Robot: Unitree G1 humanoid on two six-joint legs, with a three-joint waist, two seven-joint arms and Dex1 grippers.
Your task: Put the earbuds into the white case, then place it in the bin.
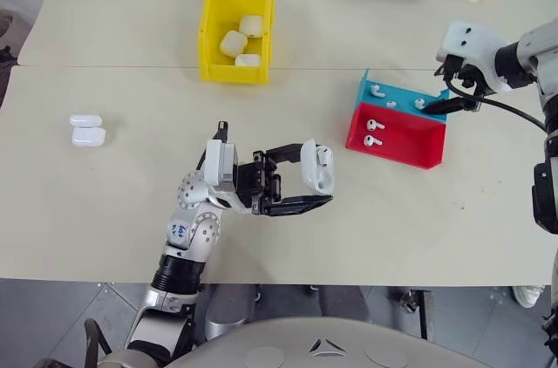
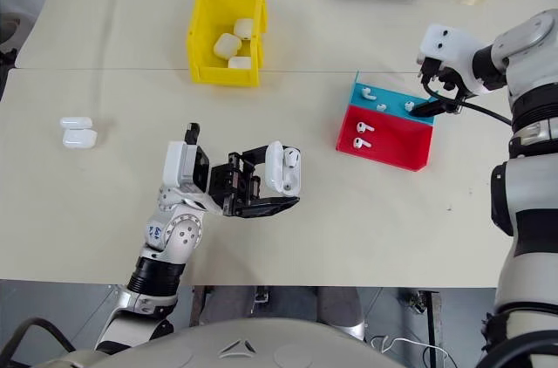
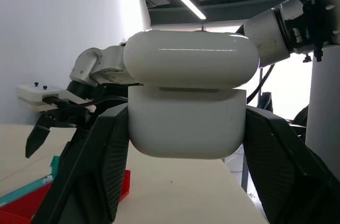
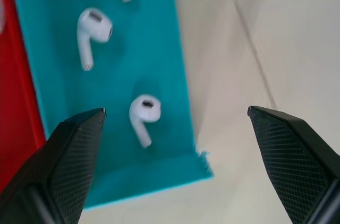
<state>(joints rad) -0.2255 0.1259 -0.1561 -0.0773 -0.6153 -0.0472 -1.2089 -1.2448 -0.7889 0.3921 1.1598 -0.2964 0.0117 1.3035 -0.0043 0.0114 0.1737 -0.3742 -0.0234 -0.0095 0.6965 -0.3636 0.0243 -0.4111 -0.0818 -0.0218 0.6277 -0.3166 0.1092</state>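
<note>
My left jaws (image 1: pixel 312 185) clamp the white case (image 1: pixel 317 166), lid open, one earbud seemingly seated. My right jaws (image 4: pixel 175 144) gape wide above an earbud (image 4: pixel 143 117) in the blue tray (image 4: pixel 64 91) — unpicked. Binning in the yellow bin (image 1: pixel 209 37) remains.

1. Left gripper (image 1: pixel 319 183): black fingers with textured pads, on a white housing.
2. Silver wrist joints, one with a blue marking.
3. Right gripper (image 1: pixel 446 107): white housing, black cable.
</note>
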